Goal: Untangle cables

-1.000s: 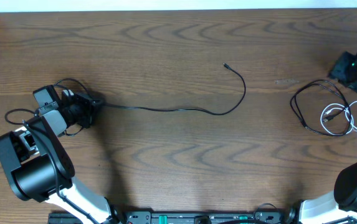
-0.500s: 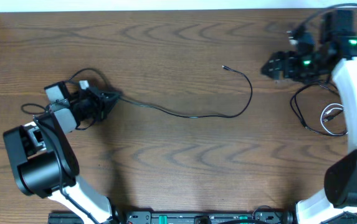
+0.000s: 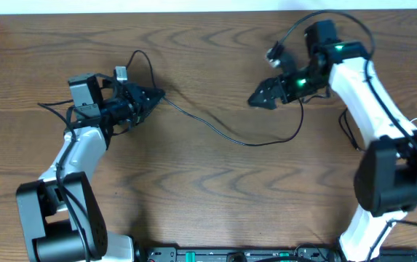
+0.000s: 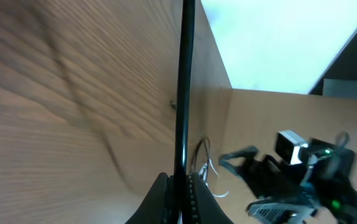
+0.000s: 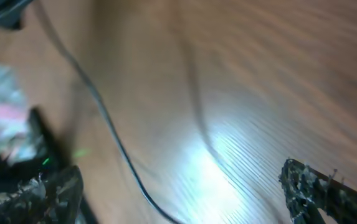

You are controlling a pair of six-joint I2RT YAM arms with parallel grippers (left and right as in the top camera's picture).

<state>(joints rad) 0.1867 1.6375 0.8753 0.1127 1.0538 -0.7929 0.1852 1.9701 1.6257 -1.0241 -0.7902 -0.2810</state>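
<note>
Both arms have swung inward since a second ago. Then at the right edge of the table [image 3: 208, 196], the right gripper [image 3: 255, 100] now hangs over the far middle. Meanwhile the left gripper [image 3: 157, 95] has carried its end of the black cable [image 3: 248, 143] from near the left edge toward the centre.

Left fingers [image 4: 159, 199] are pressed together on that cable, which runs straight away from them in the left wrist view. From the grip it sags across the middle of the table, curves up toward the far edge and passes out of sight under the right gripper.

Right fingers [image 5: 315, 186] stand wide apart with nothing between them; the blurred right wrist view shows the cable hanging above the wood. Near the right edge, part of a second black cable [image 3: 348, 129] shows beside the right arm, which hides the rest of that bundle.
</note>
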